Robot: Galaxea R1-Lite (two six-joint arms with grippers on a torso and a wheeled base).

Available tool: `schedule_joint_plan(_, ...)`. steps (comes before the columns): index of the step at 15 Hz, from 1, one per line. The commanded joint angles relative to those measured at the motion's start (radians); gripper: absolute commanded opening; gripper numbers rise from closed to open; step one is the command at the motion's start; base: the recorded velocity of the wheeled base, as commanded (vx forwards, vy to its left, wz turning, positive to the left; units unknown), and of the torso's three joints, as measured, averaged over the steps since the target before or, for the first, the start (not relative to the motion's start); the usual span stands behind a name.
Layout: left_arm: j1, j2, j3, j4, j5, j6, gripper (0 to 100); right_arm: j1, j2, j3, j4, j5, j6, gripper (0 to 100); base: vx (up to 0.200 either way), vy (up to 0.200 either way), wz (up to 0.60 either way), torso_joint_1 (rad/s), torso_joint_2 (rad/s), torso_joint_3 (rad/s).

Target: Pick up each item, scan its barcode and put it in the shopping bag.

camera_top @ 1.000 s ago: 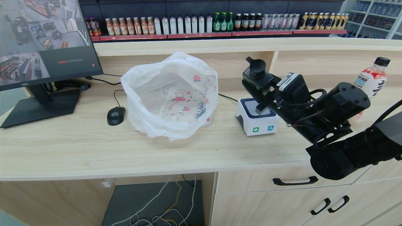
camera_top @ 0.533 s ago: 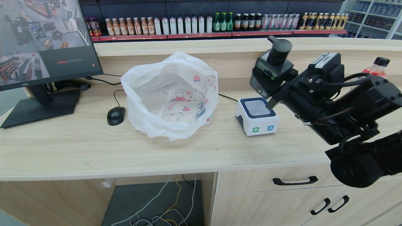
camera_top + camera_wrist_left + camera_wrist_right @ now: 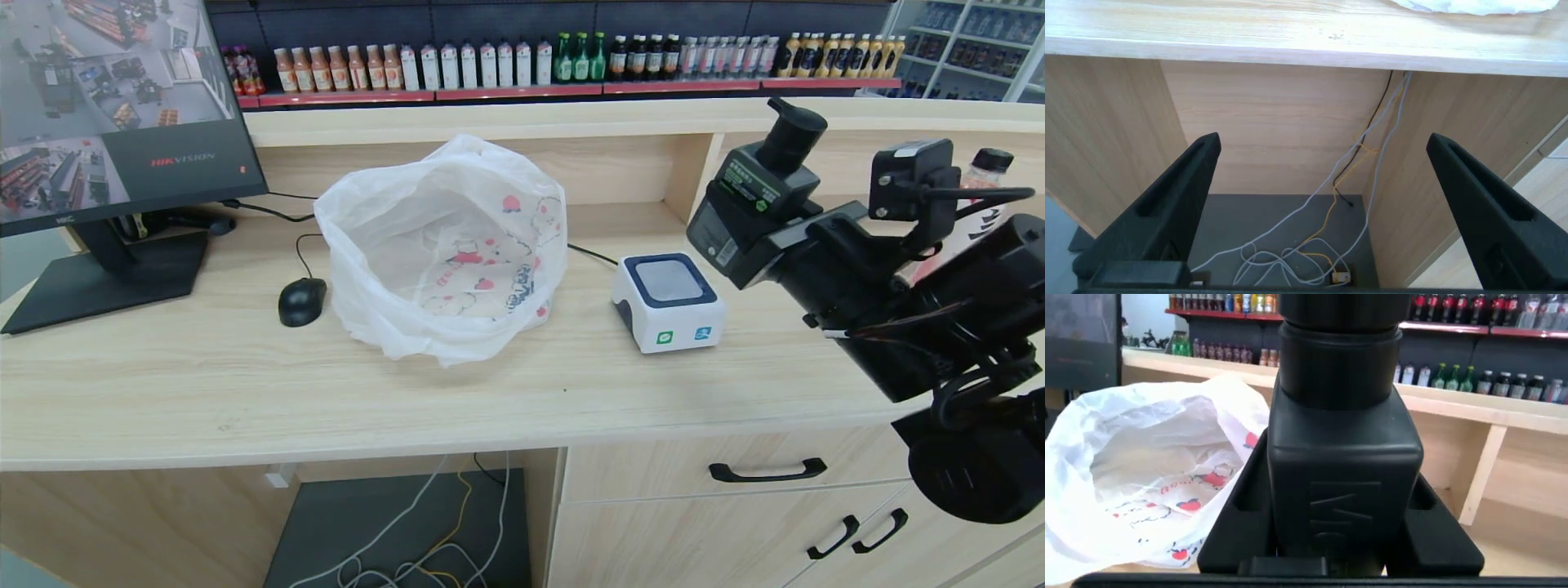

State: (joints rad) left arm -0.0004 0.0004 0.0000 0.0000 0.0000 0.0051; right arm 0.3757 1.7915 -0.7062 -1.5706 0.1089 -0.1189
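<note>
- One dark square-sided bottle [image 3: 739, 196] with a black flip cap is pinched in the right gripper [image 3: 763, 241]. A finger presses on each of two opposite sides of its body.
- It is held in the air over the right part of the counter [image 3: 204, 384], tilted, with its cap pointing up and toward the back edge. A printed label on one side faces the head camera.
- It is apart from the scanner [image 3: 668, 302] and off to that box's right, not over its window.
- One white scanner with a dark blue top window sits on the counter right of the middle, just beside the shopping bag [image 3: 359, 269].
- One white shopping bag with red and dark printed figures stands open at the middle of the counter, its mouth facing up. Whether anything lies inside cannot be told.
- Two fingers of the left gripper [image 3: 1323, 147] are spread wide, gripping nothing. It is held in front of the counter's front edge, at about the height of the top, and faces the open recess where loose cables [image 3: 1315, 245] lie.
- One black mouse [image 3: 301, 300] rests on the counter left of the bag, near it but not touching.
- One monitor [image 3: 114, 106] stands on its base at the counter's back left corner.
- One drink bottle [image 3: 991, 160] with a black cap stands near the right edge, mostly hidden behind the right arm.
- Many bottles [image 3: 522, 61] line a shelf beyond the counter's raised back ledge.
</note>
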Motion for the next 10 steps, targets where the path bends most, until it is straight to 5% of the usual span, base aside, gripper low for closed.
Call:
schedule_joint_plan(1,-0.001,0.0,0.0,0.0,0.0,0.001,100,0.009,-0.001,0.056,0.0,-0.018,0.001,0,0.0,0.0,0.0,0.0,0.0,0.0)
schedule_joint_plan(6,0.0,0.0,0.0,0.0,0.0,-0.001,100,0.075,0.008,0.056,0.0,-0.239,0.084,0,0.0,0.0,0.0,0.0,0.0,0.0)
schedule_joint_plan(10,0.0,0.0,0.0,0.0,0.0,-0.004,100,0.095,0.016,0.024,0.0,-0.244,0.087,0,0.0,0.1,0.0,0.0,0.0,0.001)
